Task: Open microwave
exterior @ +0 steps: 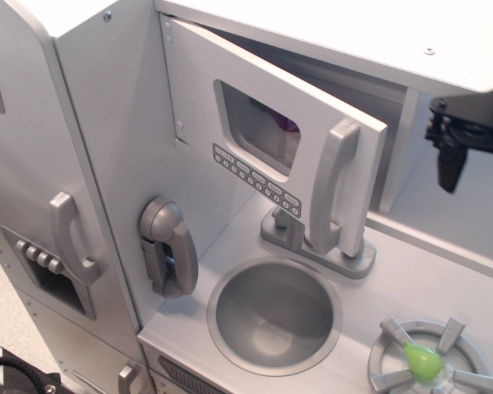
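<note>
So the microwave point(271, 139) sits in the upper middle of the frame, and its door is swung partway open, hinged on the left side, with the free right edge sticking out toward the camera. You can see a gap along the top and right between the door and the cabinet. Through the window point(259, 127) there's something purple inside, too hidden to say what it is. Under the window runs a slanted row of buttons point(257, 180), and the long grey handle point(338, 185) stands along the door's right edge.

The gripper point(456, 148) is way over at the right edge of the frame, mostly cut off. It's well apart from the door and touching nothing that I can see. One dark finger hangs down; the rest is out of frame, so I honestly can't tell if it's spread or closed.

Below the door there's a grey faucet point(316, 242) on the counter, and in front of that a round sink point(275, 316). Lower right is a burner point(427, 361) with a little green thing point(423, 361) sitting on it. On the side wall left of the sink hangs a toy phone point(168, 246). Far left is the fridge door point(33, 189) with its curved handle point(70, 238) and a dispenser below it.
</note>
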Controlling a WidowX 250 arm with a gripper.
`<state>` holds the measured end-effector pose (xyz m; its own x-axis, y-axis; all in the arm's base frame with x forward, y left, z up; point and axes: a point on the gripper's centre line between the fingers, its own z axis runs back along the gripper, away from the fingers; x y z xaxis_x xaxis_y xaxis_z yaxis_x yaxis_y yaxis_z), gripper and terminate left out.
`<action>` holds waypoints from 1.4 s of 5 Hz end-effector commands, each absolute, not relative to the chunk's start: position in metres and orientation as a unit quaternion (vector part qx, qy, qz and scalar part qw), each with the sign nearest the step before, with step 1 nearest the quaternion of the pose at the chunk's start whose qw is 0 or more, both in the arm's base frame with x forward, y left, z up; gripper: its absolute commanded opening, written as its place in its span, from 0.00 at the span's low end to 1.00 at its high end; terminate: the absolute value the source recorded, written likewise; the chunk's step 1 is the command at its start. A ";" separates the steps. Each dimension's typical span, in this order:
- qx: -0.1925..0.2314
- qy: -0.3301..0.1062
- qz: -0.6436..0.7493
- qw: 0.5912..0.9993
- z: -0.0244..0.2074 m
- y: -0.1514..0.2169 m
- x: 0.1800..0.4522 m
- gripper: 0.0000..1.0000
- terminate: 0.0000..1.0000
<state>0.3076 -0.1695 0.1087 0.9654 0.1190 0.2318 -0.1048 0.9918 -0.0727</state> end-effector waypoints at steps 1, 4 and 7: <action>-0.035 -0.152 0.003 0.988 0.134 -0.134 0.303 1.00 0.00; -0.039 -0.162 -0.031 0.985 0.128 -0.064 0.257 1.00 0.00; -0.050 -0.139 -0.042 0.988 0.137 -0.001 0.208 1.00 0.00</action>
<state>0.2002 -0.0040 0.1212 0.9693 -0.0653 0.2369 0.0901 0.9913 -0.0957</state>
